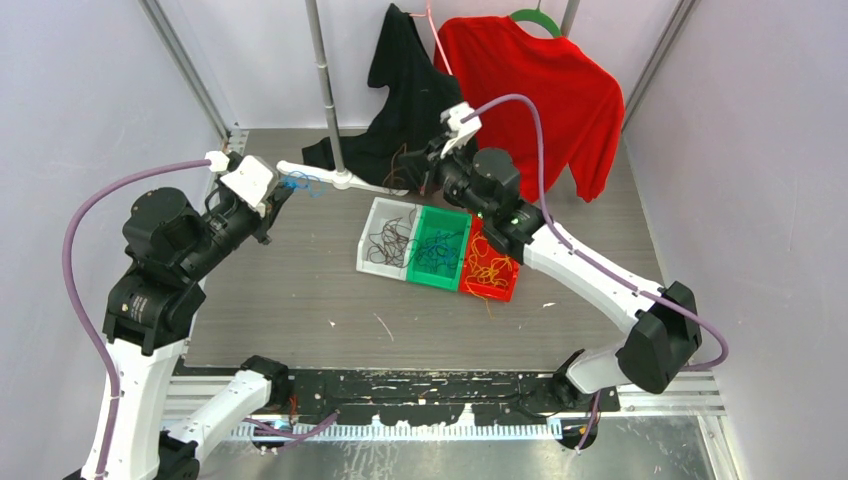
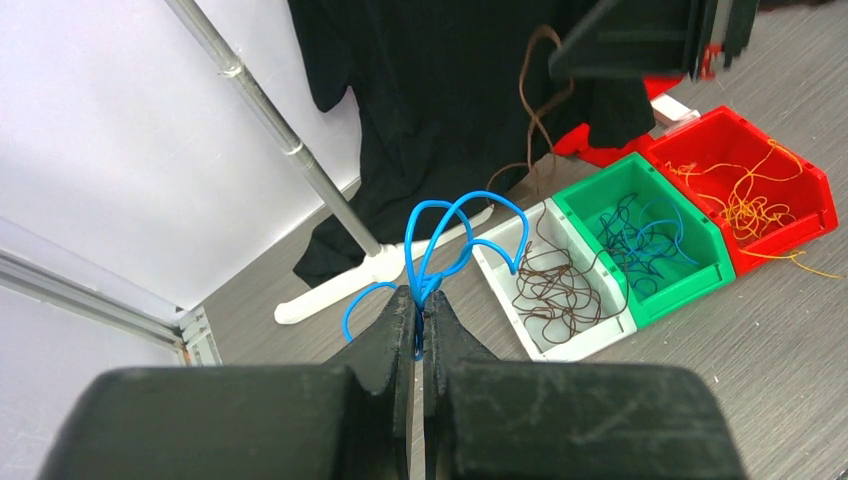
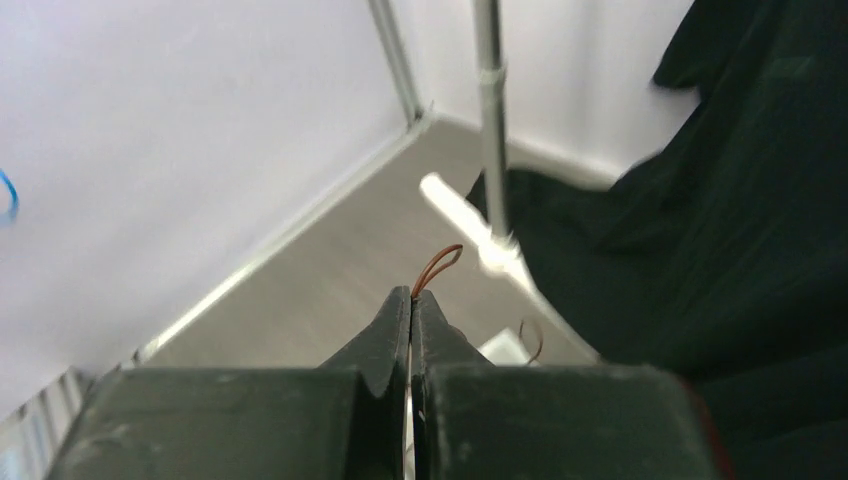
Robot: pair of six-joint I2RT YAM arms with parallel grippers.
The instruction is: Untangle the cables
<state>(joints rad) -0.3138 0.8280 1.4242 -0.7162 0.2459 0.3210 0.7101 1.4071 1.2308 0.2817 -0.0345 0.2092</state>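
the tabletop (image 1: 300,300) is a grey, wood-grain board filling the middle of the top view, with a few small pale scraps (image 1: 383,327) lying on its lower centre. plain white walls (image 1: 90,90) close it in on the left, right and back, with metal frame posts (image 1: 185,65) running up the corners.

at the upper centre a clothes rack pole (image 1: 325,90) rises from a white foot (image 1: 340,178). a black garment (image 1: 400,100) hangs down to the board beside it, and a red sweater (image 1: 540,90) on a green hanger (image 1: 535,17) hangs at the upper right.

three bins sit side by side in the centre. the white bin (image 2: 575,345) holds brown wires (image 2: 555,285), the green bin (image 2: 690,300) holds blue and dark wires (image 2: 640,240), and the red bin (image 2: 790,235) holds orange wires (image 2: 745,200), some spilling over its rim.

the left gripper (image 2: 418,310), at the upper left of the board, has its fingers pinched together on a looped blue cable (image 2: 440,240) held above the surface. the right gripper (image 3: 410,300), in front of the black garment, is squeezed tight on a thin brown cable (image 3: 437,268) whose loop pokes out above its tips.
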